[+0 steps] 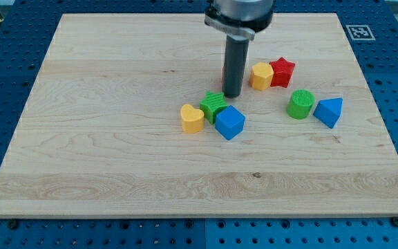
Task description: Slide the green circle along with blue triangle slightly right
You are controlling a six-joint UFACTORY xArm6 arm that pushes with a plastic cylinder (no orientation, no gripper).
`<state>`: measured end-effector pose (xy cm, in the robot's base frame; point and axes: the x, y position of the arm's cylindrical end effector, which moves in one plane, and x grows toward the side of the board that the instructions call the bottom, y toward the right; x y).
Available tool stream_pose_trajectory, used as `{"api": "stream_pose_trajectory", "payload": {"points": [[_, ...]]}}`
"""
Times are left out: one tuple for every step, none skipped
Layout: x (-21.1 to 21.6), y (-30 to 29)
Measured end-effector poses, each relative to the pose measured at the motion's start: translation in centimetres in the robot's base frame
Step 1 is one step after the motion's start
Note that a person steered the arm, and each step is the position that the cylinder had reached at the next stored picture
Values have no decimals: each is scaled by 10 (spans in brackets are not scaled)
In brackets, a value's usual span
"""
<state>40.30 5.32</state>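
The green circle (300, 104) stands on the wooden board (116, 138) at the view's right. The blue triangle (329, 111) sits just to its right, touching or nearly touching it. My tip (232, 95) is left of both, about a hundred pixels from the green circle. It rests at the upper right edge of a green star-like block (213, 106). A bit of red shows behind the rod; its shape is hidden.
A blue cube (230, 122) and a yellow heart (192, 118) flank the green block near the middle. A yellow hexagon (261, 76) and a red star (282, 71) sit above the green circle. The board's right edge (375, 111) lies beyond the blue triangle.
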Motion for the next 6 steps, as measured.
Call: {"api": "stream_pose_trajectory", "payload": {"points": [[-13, 10], [21, 39], [29, 77], [28, 115], [16, 128], [21, 132]]}}
